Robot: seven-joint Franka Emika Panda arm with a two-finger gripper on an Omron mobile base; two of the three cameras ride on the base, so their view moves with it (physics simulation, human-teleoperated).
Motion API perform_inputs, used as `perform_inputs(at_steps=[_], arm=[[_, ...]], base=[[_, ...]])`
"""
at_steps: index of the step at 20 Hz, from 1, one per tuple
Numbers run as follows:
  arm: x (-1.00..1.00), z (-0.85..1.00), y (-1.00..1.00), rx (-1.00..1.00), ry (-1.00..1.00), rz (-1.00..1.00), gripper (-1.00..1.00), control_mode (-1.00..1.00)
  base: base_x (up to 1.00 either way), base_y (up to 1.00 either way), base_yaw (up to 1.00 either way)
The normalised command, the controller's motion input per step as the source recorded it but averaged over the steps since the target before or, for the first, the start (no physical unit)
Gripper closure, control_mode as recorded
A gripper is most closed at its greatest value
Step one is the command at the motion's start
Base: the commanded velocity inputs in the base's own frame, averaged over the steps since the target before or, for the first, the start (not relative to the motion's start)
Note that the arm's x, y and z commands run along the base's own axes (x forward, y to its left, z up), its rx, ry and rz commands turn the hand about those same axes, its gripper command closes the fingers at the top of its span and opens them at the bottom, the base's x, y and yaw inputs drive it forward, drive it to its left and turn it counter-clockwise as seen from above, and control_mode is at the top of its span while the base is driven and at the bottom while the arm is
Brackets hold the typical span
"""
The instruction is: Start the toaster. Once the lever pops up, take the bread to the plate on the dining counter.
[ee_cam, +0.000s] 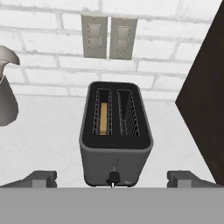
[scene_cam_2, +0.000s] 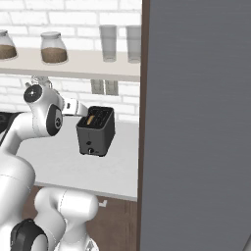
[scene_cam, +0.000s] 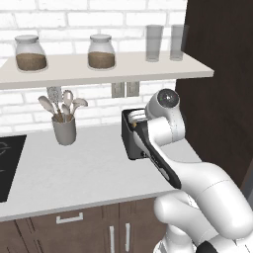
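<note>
Hand view gave you the toaster (ee_cam: 116, 144) dead centre on the grey worktop (ee_cam: 43, 131), dark cabinet wall (ee_cam: 205, 96) crowding 3 o'clock, open surface toward 9 o'clock. Its long axis ran 6 to 12, lever end (ee_cam: 113, 177) at 6 facing you. You had the bread (ee_cam: 103, 119) sunk in the left slot. Your gripper (ee_cam: 113, 178) stood fully spread, holding nothing, fingertips (ee_cam: 41, 178) flanking the toaster's front; the arm reached forward, elbow raised.

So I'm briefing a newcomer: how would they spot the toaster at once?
Find the grey worktop below the brick wall's shelf. At its right end, by the dark cabinet, stands the toaster: a dark grey box, bread in one slot.
</note>
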Motion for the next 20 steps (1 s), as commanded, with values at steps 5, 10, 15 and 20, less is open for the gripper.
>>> perform_inputs(at_steps=[5, 10, 15, 20], arm=[[0.00, 0.00, 0.00, 0.00, 0.00, 0.00, -1.00, -1.00], [0.00, 0.00, 0.00, 0.00, 0.00, 0.00, -1.00, -1.00], [0.00, 0.00, 0.00, 0.00, 0.00, 0.00, -1.00, -1.00], [0.00, 0.00, 0.00, 0.00, 0.00, 0.00, -1.00, -1.00]], base=[[0.00, 0.00, 0.00], [0.00, 0.00, 0.00], [0.00, 0.00, 0.00], [0.00, 0.00, 0.00]])
